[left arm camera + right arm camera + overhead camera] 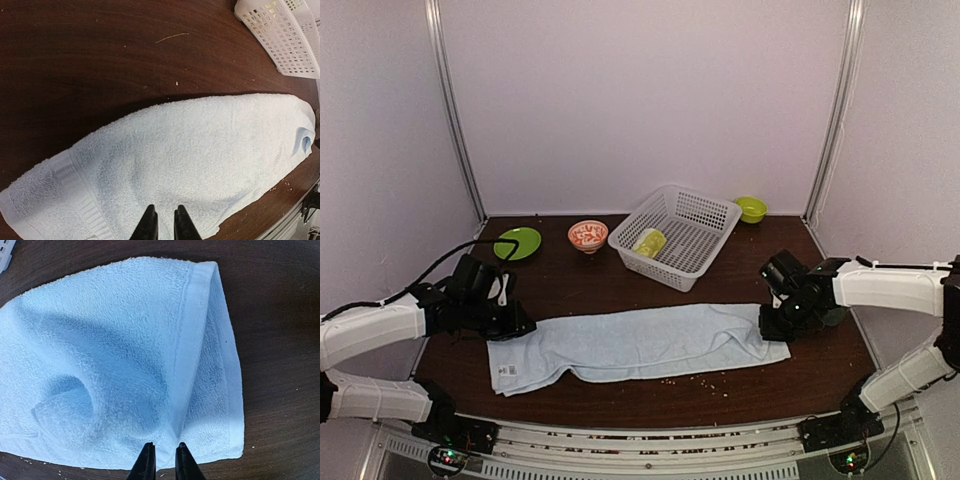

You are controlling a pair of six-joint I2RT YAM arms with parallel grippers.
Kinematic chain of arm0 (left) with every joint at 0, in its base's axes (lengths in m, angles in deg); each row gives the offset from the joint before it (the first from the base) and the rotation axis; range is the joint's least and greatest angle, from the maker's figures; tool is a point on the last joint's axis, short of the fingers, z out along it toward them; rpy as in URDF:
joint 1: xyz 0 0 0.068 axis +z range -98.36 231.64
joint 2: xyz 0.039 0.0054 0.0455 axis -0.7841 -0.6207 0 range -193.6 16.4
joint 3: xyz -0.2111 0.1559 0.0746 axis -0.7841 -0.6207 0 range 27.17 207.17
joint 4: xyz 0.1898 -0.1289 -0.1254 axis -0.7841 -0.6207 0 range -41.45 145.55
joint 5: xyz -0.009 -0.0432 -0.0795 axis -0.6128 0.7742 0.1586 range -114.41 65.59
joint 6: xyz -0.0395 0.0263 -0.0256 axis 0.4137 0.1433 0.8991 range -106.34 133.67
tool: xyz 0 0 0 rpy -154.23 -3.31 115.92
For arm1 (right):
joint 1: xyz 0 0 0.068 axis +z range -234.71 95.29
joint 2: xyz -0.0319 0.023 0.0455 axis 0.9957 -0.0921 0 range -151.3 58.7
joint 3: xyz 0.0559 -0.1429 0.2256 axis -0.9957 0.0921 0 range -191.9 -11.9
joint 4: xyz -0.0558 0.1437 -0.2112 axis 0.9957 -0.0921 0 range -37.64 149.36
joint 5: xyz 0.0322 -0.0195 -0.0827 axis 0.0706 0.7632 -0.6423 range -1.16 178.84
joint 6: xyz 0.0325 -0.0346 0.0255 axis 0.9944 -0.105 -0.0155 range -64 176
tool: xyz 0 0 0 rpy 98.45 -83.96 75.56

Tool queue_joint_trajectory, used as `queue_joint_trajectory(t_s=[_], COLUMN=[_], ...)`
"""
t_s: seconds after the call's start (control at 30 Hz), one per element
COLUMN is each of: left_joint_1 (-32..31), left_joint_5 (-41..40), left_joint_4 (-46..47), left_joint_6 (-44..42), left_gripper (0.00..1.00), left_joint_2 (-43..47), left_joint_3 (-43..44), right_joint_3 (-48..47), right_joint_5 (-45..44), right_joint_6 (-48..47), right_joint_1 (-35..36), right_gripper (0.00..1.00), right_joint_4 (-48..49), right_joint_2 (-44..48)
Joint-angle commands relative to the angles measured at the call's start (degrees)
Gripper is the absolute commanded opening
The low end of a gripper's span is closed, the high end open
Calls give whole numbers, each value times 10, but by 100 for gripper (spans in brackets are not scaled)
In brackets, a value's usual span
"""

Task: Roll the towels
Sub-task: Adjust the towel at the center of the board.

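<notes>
Dark brown wood-grain surface with pale crumbs near its front edge, plain pale lilac back wall and side walls, slim metal corner posts at the rear, ribbed aluminium rail along the near edge, soft even light

High rear view looks forward and down; wrist views, seemingly near, share the towel.

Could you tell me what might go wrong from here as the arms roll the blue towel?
First, the blue towel is puckered and unevenly folded at its right end, near the right gripper, so a roll started there may come out crooked or loose. Second, crumbs lie on the table along the towel's near edge and could get rolled in.
</notes>
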State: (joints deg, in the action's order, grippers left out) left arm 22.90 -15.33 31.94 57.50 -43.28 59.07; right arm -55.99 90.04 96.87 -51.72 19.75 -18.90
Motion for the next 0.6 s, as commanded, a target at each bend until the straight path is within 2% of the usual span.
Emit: queue_joint_trajectory(t_s=[0.0, 0.2, 0.37, 0.57], left_joint_1=[-7, -8, -10, -12], left_joint_5=[1, 3, 6, 5], left_joint_4=[24, 28, 35, 36], left_joint_6=[-5, -4, -3, -3], left_gripper=[12, 12, 12, 12], left_joint_2=[-3, -7, -13, -14], left_joint_3=[-3, -6, -6, -9], right_joint_3=[3, 19, 45, 55], right_joint_5=[3, 15, 33, 32], right_joint_6=[0, 15, 30, 34], right_joint_1=[1, 1, 1, 1], right_gripper=[16, 22, 16, 16], right_joint_4=[10, 22, 48, 58], right_joint_2=[-15, -10, -14, -22])
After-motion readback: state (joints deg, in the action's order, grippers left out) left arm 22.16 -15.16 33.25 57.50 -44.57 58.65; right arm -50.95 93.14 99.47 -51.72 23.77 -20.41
